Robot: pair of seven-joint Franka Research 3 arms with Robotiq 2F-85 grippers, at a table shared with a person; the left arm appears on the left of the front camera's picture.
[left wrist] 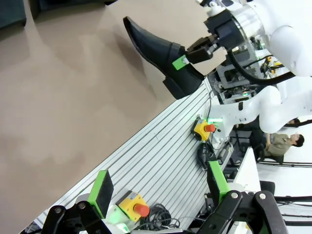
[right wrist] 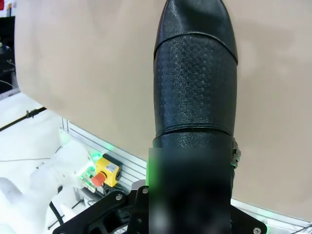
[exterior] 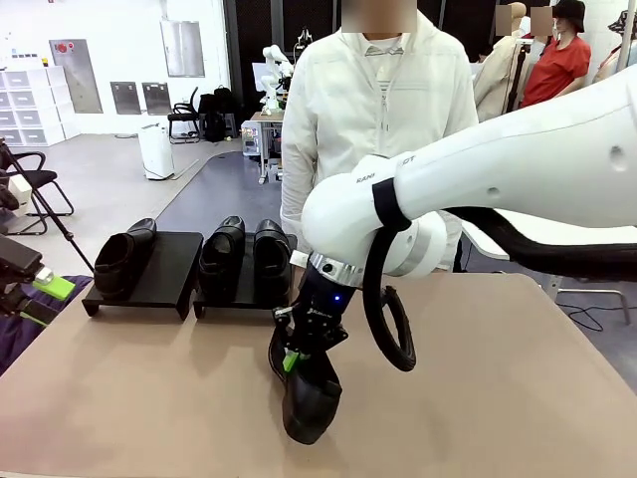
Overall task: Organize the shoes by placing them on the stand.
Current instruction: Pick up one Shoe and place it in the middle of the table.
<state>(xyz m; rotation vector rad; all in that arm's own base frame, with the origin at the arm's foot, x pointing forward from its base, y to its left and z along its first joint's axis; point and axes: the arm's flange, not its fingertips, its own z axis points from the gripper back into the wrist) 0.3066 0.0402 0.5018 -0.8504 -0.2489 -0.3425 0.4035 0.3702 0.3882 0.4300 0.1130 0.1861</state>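
While three shoes sit on stand (exterior: 159,269), one left section, two right, fourth shoe (exterior: 307,393) hangs toe-down over desk (exterior: 478,378), clamped in right pincer (exterior: 297,351). Left pincer (left wrist: 158,187) wide, idle. One placement left.

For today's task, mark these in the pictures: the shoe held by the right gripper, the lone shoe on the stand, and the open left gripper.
held shoe (exterior: 311,403), front view, toe.
lone shoe (exterior: 121,257), front view, upper.
left gripper (left wrist: 158,187), left wrist view, between fingertips.
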